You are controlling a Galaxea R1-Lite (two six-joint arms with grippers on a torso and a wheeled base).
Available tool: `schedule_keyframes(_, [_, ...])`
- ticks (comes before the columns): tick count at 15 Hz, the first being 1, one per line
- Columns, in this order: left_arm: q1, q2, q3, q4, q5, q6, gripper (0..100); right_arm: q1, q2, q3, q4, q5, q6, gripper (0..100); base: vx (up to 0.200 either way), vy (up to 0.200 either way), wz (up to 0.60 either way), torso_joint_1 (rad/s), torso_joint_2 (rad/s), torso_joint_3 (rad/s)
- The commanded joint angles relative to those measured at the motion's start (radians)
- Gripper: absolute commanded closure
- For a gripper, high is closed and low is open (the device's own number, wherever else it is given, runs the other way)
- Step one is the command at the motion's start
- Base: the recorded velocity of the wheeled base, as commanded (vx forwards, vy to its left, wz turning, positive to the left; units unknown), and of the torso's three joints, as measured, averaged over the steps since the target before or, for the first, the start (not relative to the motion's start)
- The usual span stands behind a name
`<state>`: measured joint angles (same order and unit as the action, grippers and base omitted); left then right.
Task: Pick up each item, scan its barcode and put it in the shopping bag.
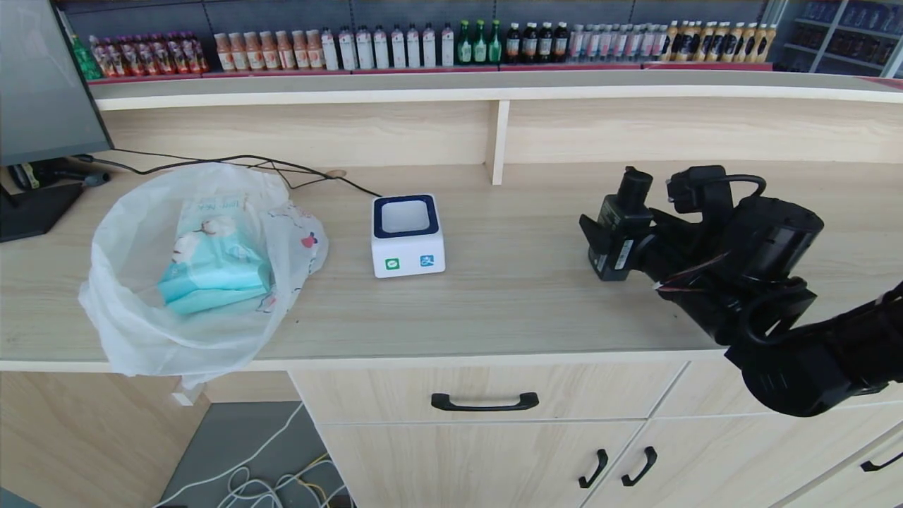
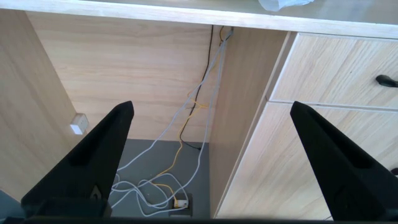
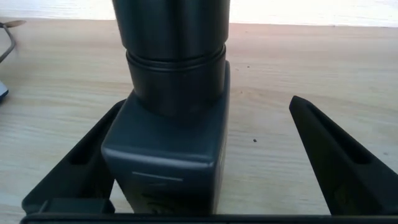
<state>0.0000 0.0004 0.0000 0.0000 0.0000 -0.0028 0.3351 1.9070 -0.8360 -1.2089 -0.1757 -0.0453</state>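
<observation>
The shopping bag [image 1: 127, 331] is translucent white with red prints, the pack [image 1: 211, 275] in it teal and white. The scanner [image 1: 408, 243] is white with a navy top frame, green and blue icons — the bottle [image 1: 617, 229] black, white-labelled — the counter [image 1: 522, 296] pale wood grain

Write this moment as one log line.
right gripper: jaws open around black bottle | left gripper: open, below counter | shopping bag: tissue pack inside | scanner: mid-counter

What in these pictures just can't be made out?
Dark bottle: barcode unreadable; label too small in head view, cut off by the edge in right wrist view.
Shopping bag: anything beneath the tissue pack is hidden, head view.
Monitor: screen cut off by the edge, head view.
</observation>
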Motion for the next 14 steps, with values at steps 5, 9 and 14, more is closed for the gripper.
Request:
schedule_keyframes(5, [0.0, 0.0, 0.0, 0.0, 0.0, 0.0, 0, -0.002, 0.021, 0.012, -0.024, -0.011, 0.021, 0, 0.0, 0.0, 0.0, 0.0, 0.0, 0.0])
schedule_keyframes(9, [0.0, 0.0, 0.0, 0.0, 0.0, 0.0, 0, -0.002, 0.03, 0.001, -0.035, -0.013, 0.012, 100, 0.0, 0.0, 0.0, 0.0, 0.0, 0.0])
schedule_keyframes(14, [-0.002, 0.0, 0.0, 0.0, 0.0, 0.0, 0, -0.001, 0.021, 0.0, -0.037, -0.011, 0.005, 100, 0.0, 0.0, 0.0, 0.0, 0.0, 0.0])
